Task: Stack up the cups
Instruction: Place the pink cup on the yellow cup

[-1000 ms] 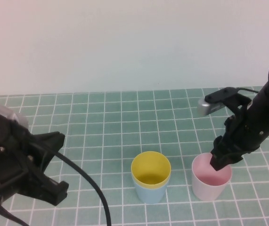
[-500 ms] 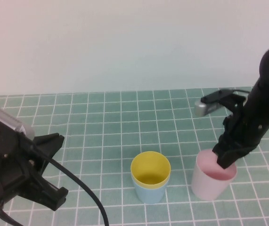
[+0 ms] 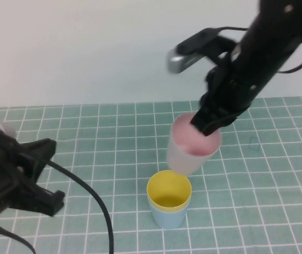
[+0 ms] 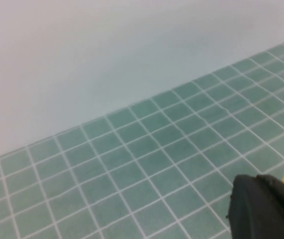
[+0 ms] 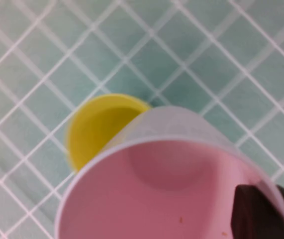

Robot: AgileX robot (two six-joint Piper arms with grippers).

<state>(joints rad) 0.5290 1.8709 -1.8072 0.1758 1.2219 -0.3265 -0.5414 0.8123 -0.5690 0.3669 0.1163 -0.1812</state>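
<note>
High view: right gripper (image 3: 210, 123) pinched rim of pink cup (image 3: 190, 146), airborne, tilted, just above yellow cup (image 3: 168, 193) nested in blue cup (image 3: 167, 216). Left gripper (image 3: 45, 174) parked far left, fingers closed, empty.

Left wrist view: mostly bare mat (image 4: 132, 164), edge of yellow cup at lower right.

Right wrist view: pink cup (image 5: 171, 189) offset from yellow cup (image 5: 99, 124); tilt risked catching rim, toppling stack. Mat clear all round.

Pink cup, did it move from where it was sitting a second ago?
Yes. The right gripper lifted the pink cup off the table and carried it left, above the yellow cup.
</note>
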